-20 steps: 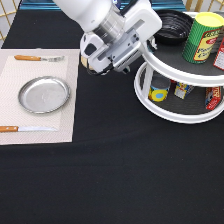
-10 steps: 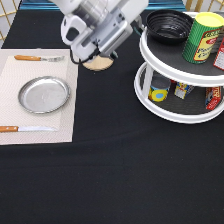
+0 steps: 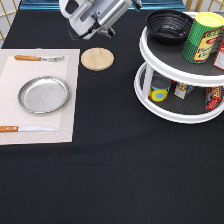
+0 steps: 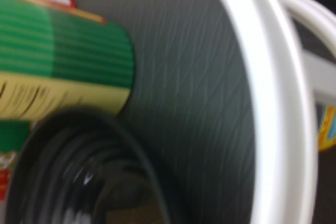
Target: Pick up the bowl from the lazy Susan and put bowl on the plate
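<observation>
The black ridged bowl (image 3: 169,25) sits on the top tier of the white lazy Susan (image 3: 175,75), at the exterior view's top right. The wrist view shows the bowl (image 4: 82,175) close by on the dark mat, inside the white rim of the lazy Susan (image 4: 270,100). The silver plate (image 3: 44,94) lies empty on a placemat at the left. My gripper (image 3: 102,17) hangs at the top edge, left of the bowl and apart from it, holding nothing that I can see.
A green and yellow can (image 3: 202,37) stands right beside the bowl on the top tier and also shows in the wrist view (image 4: 60,65). A small can and a few boxes stand on the lower tier. A wooden coaster (image 3: 97,58) lies below the gripper. Cutlery (image 3: 37,58) flanks the plate.
The arm has risen toward the exterior view's top and drifted left, uncovering the wooden coaster. The bowl and plate have not moved.
</observation>
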